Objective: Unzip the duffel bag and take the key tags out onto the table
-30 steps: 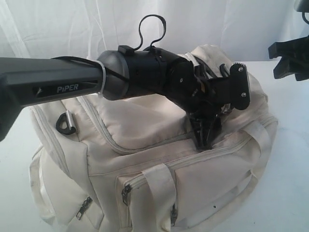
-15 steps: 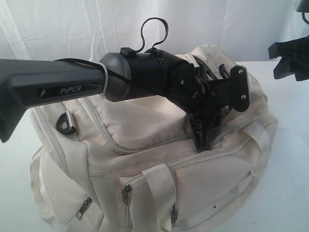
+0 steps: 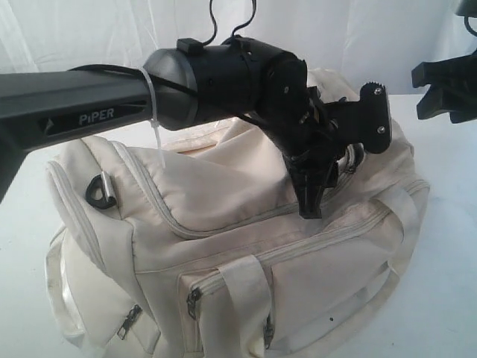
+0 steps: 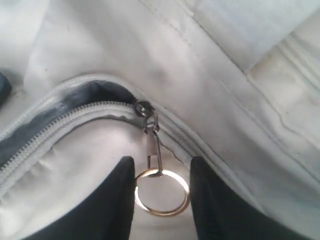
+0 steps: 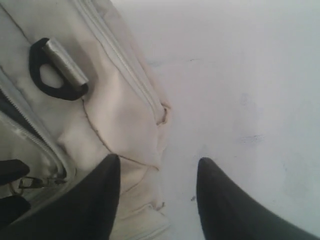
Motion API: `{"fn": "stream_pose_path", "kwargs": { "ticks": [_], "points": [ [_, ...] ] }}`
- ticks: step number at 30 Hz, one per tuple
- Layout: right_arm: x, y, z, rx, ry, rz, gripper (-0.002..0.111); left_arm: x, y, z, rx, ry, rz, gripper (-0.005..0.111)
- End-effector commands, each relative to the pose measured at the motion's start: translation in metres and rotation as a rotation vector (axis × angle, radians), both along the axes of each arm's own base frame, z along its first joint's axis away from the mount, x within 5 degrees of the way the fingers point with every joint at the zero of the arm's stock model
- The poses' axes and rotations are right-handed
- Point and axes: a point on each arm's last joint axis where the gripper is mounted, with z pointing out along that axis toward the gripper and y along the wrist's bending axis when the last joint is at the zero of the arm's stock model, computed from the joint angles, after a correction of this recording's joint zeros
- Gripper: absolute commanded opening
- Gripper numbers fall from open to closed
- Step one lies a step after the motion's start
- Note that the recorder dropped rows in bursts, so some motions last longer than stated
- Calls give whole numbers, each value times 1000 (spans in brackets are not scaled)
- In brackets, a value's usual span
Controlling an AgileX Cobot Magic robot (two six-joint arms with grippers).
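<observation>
The cream duffel bag (image 3: 246, 246) sits on the white table (image 3: 447, 224). My left gripper (image 3: 311, 201) points down at the bag's top zipper. In the left wrist view the gripper (image 4: 161, 192) is shut on the gold ring (image 4: 186, 196) of the zipper pull, and both fingers touch the ring. Behind the slider (image 4: 145, 112) the zipper stands partly open, showing dark lining (image 4: 90, 95). My right gripper (image 3: 445, 93) hangs open and empty off the bag's right end, over the bag's edge and the table (image 5: 240, 75). The key tags are hidden.
A black D-ring (image 3: 100, 190) sits on the bag's left end, and another D-ring (image 5: 55, 70) shows in the right wrist view. Strap handles and zipped side pockets (image 3: 328, 283) face the front. A white curtain (image 3: 89, 37) hangs behind.
My left gripper has closed on the zipper ring and risen a little. The right gripper has stayed where it was.
</observation>
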Motion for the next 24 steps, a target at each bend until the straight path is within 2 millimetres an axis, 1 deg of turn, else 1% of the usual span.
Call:
{"fn": "stream_pose_path", "kwargs": {
  "ticks": [1,3,5,9,12,14,16,17,18,19,20,21,22,23,24],
  "points": [
    [2,7,1,77,-23,52,55,-7,6,18,1,11,1,0],
    [4,9,-1,97,-23,67,62,-8,8,21,2,12,1,0],
    [10,9,-11,92,-2,66,67,-9,9,25,-3,7,0,0],
    [23,11,-27,122,26,41,67,-10,9,25,-7,27,3,0],
    [29,13,-40,139,53,54,67,-10,9,25,1,33,2,0],
    [31,14,-43,143,61,57,67,-11,9,24,4,36,2,0],
    [32,13,-43,140,42,46,67,-10,8,20,11,41,2,0],
    [33,13,-42,139,40,46,67,-9,8,17,14,43,2,2],
    [33,13,-43,141,41,45,67,-9,7,16,12,42,3,10],
    [33,13,-43,141,41,45,67,-8,6,16,4,35,3,22],
    [33,13,-43,141,41,45,67,-7,5,15,0,32,4,39],
    [33,13,-43,141,40,44,67,-7,5,15,-5,27,3,51],
    [33,13,-43,144,39,42,67,-5,3,14,-19,16,4,70],
    [33,13,-42,145,37,43,67,-3,0,11,-35,3,6,78],
    [33,13,-42,144,35,44,67,-2,-1,9,-41,-1,7,78]
  ]
}}
